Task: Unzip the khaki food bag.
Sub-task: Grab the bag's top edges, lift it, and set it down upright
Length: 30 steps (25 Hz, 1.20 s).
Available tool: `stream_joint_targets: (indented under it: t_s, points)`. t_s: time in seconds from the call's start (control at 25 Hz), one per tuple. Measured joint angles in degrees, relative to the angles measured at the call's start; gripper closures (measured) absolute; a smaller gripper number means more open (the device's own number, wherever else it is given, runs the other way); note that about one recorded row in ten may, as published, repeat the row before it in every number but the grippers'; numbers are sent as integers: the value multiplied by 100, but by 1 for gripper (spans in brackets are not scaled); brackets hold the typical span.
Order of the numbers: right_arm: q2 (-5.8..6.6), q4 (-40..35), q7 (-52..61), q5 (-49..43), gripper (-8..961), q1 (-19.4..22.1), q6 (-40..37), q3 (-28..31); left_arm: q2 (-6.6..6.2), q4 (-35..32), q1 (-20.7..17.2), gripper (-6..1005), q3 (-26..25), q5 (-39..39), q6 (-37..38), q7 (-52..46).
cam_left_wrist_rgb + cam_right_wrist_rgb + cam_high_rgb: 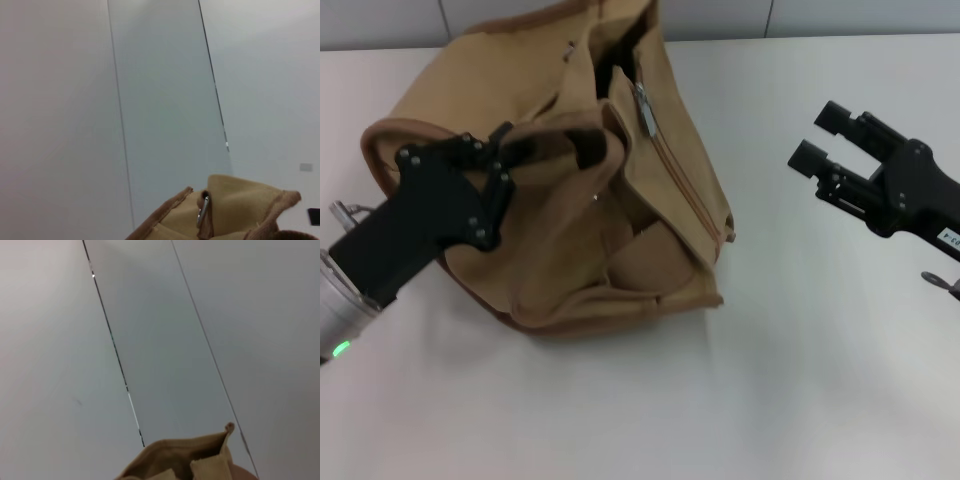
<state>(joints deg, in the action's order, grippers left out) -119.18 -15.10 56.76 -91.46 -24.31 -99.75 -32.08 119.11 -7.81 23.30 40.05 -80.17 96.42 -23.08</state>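
The khaki food bag (580,230) lies slumped on the white table, left of centre in the head view. Its silver zipper pull (645,110) sits near the bag's top, with a dark gap in the zipper behind it and a closed zipper line running forward from it. My left gripper (510,150) is at the bag's left side, shut on a fold of its fabric. My right gripper (820,137) hovers open to the right of the bag, well apart from it. The bag's edge (235,205) and its pull (202,210) show in the left wrist view. The bag's top (180,457) shows in the right wrist view.
The white table (770,380) stretches bare in front of the bag and to its right. A pale panelled wall (165,100) stands behind the table.
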Motion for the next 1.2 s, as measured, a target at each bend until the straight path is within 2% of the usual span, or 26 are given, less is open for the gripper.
stream_joint_targets:
  t_s: [0.24, 0.52, 0.8, 1.2]
  points:
    - [5, -26, -312, -9, 183, -92, 80, -58, 6, 93, 9, 938, 343, -62, 207, 35]
    - [-21, 270, -1255, -21, 191, -166, 130, -220, 7, 413, 221, 937, 545, -78, 324, 80]
    - [-31, 956, -2308, -2, 207, -120, 150, -173, 6, 646, 370, 938, 578, -71, 185, 338]
    - [-45, 1348, -2573, 5, 226, -222, 328, -172, 6, 702, 498, 937, 604, -82, 107, 357]
